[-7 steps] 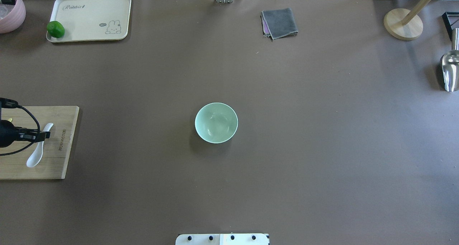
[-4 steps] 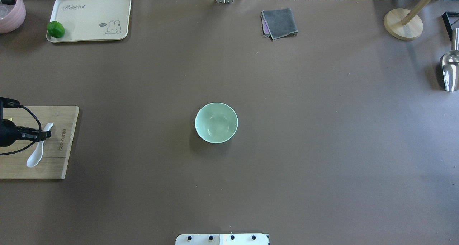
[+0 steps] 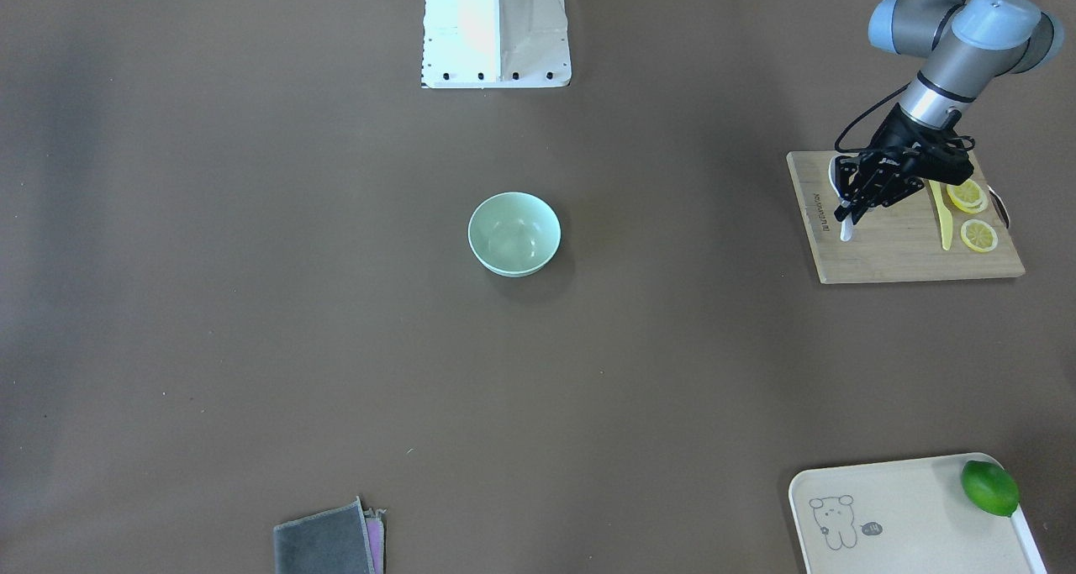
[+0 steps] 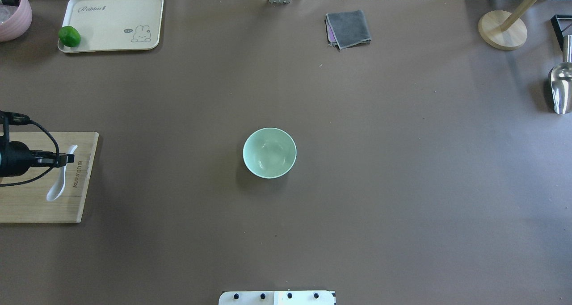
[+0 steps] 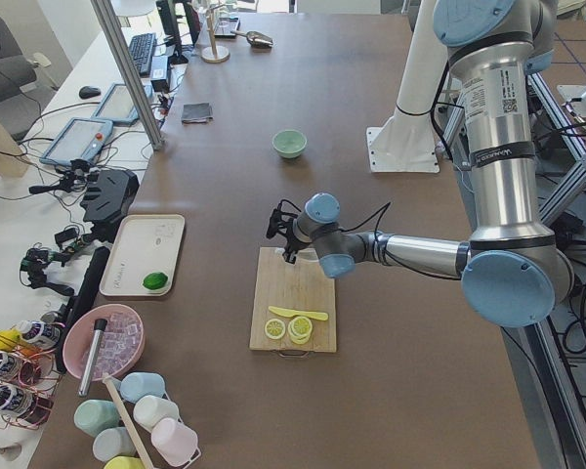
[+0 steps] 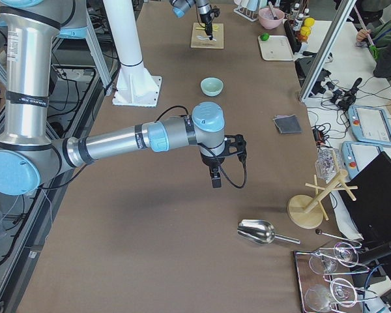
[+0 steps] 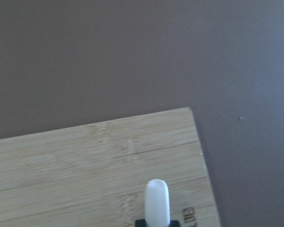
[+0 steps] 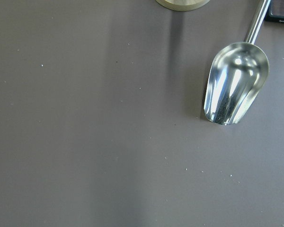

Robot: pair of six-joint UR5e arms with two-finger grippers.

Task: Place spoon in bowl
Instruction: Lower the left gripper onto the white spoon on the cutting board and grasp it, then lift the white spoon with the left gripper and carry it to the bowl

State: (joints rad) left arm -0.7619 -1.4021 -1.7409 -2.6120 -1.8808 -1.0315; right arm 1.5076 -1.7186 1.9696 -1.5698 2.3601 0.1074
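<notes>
Spoon (white) pinched by left gripper over cutting board

White spoon well apart from mint bowl

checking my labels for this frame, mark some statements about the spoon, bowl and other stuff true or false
1. The bowl is empty. True.
2. The spoon lies inside the bowl. False: the left gripper is shut on its handle, over the cutting board, well apart from the bowl.
3. The lime sits on the cutting board. False: it sits at the edge of the cream tray; the board carries lemon slices.
4. A folded grey cloth lies on the table, apart from the bowl. True.
</notes>
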